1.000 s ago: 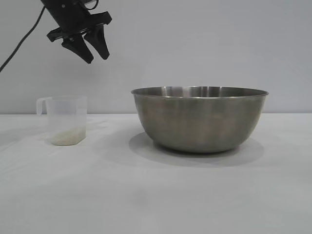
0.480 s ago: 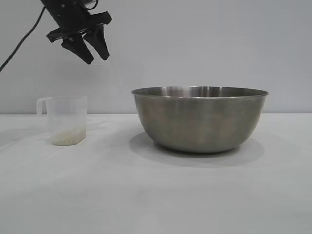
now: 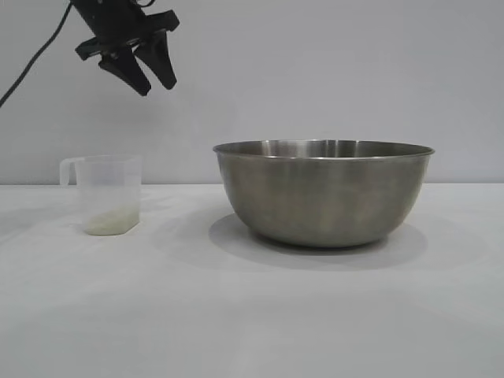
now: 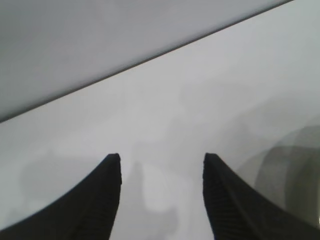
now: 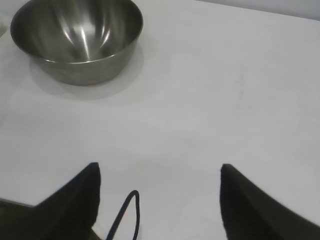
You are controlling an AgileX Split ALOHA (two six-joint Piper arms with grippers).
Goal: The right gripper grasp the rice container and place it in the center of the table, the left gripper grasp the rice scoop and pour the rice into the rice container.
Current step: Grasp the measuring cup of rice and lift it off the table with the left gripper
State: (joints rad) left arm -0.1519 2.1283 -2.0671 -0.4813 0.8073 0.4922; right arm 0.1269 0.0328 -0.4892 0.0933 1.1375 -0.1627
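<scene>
on the table (image 3: 252, 315), rice (image 3: 110, 224) lies in the rice scoop (image 3: 110, 193) beside the rice container (image 3: 323, 193); left tool (image 3: 148, 79) released above.

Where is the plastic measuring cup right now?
In the exterior view the measuring cup stands upright on the table at the left, apart from the steel bowl, below the open left gripper, which hangs above it.

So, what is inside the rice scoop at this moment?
The rice scoop holds a thin layer of rice at its bottom, seen through the translucent wall; the rest is empty. It stands upright on the table, and the open left claw hangs above it.
</scene>
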